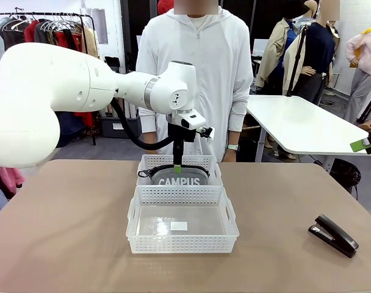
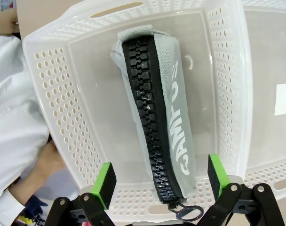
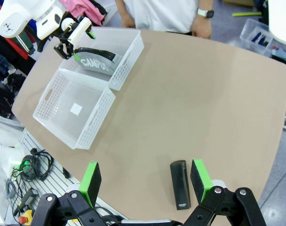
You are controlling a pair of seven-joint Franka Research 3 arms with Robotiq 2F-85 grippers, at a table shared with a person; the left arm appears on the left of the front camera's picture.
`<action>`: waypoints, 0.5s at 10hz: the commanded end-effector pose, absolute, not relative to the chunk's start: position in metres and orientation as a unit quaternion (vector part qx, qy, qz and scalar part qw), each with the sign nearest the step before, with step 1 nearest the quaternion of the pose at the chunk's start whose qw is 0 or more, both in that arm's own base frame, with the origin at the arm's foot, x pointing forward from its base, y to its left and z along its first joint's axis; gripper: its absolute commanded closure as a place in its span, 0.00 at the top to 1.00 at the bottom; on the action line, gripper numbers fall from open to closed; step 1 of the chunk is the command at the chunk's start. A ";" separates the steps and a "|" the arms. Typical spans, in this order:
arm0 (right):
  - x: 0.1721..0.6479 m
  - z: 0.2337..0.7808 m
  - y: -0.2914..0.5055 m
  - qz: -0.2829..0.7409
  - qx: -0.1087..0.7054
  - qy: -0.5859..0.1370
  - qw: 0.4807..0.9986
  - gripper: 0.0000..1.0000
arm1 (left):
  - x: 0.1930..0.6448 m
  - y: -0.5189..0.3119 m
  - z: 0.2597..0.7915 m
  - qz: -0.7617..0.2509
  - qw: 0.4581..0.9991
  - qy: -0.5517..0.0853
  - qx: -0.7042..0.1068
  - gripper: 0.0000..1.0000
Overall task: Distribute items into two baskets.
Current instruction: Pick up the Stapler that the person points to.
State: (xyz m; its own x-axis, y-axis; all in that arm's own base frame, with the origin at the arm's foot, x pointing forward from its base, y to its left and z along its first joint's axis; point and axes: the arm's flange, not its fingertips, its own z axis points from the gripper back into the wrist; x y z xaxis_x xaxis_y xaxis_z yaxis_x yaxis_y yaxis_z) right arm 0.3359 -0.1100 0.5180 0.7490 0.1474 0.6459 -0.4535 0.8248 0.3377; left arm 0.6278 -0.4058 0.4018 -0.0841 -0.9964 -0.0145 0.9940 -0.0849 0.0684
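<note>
Hovering part: the left gripper (image 1: 177,163) is held just above the far basket (image 1: 150,162) and is pointed down into it.
Left fingers: they are spread apart. In the left wrist view one green pad (image 2: 104,184) is seen on each side of the pouch's end, and both are kept apart from the pouch.
Pouch: the grey pouch (image 1: 179,179) with the white word "CAMPUS" is placed inside the far basket. It is stood on its long edge, with the black zip (image 2: 145,108) turned upward and the pull ring (image 2: 190,212) at the end nearest to the gripper.
Near basket: the near basket (image 1: 182,243), which looks larger, is set directly in front of the far one, close against it. A small white label (image 1: 179,226) is seen on its bottom.
Stapler: the black stapler (image 1: 333,234) is laid flat on the surface (image 1: 69,213) at the robot's right, well apart from both baskets.
Right gripper: the right gripper (image 3: 145,180) is held high over the surface. Its fingers are spread apart, and the stapler is seen far below, near the right pad.
Person: a person (image 1: 198,73) in a white top is placed at the far side, behind the far basket.
</note>
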 end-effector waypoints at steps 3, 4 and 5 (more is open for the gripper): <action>0.336 0.517 -0.110 0.172 0.255 -0.322 0.895 1.00 | 0.628 -0.405 0.403 -0.733 0.679 -0.021 0.029 1.00; 0.336 0.517 -0.110 0.172 0.255 -0.322 0.895 1.00 | 0.628 -0.405 0.403 -0.733 0.679 -0.021 0.029 1.00; 0.336 0.517 -0.110 0.172 0.255 -0.322 0.895 1.00 | 0.628 -0.405 0.403 -0.733 0.679 -0.021 0.029 1.00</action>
